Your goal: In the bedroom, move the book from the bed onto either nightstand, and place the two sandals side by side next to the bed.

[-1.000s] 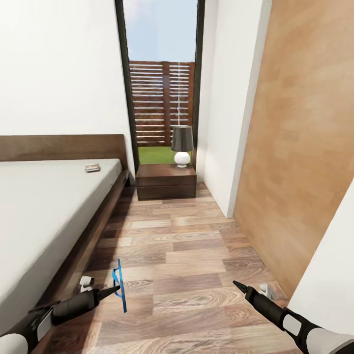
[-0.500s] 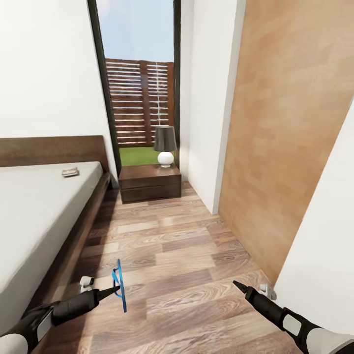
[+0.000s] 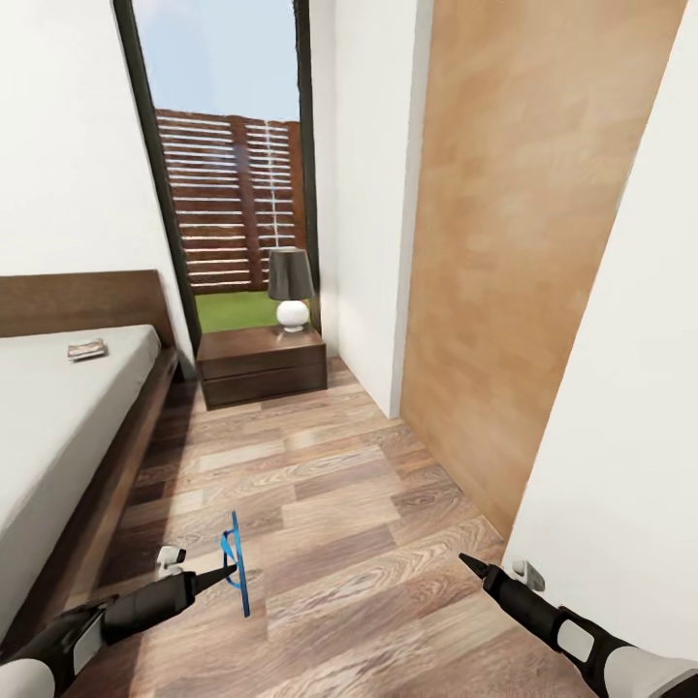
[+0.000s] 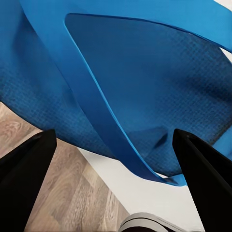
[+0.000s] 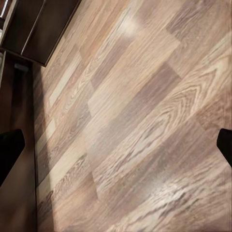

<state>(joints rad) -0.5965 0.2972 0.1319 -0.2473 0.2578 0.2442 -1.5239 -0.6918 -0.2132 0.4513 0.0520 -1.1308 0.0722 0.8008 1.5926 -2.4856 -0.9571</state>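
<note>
Your left gripper (image 3: 225, 574) holds a blue sandal (image 3: 236, 564) by its strap above the floor (image 3: 368, 504). Your right gripper (image 3: 467, 562) is empty; its opening I cannot tell.

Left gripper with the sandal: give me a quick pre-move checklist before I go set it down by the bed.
1. Sandal in left gripper: ok, it hangs from the tip by a strap.
2. Grip depth: cannot tell; the strap sits near the fingertips.
3. Floor beside the bed for the drop: ok, bare planks.
4. Second sandal's location: cannot tell.
5. Right gripper: ok, holds nothing over the floor.
6. Book: not ok, on the bed, not on the nightstand.
</note>
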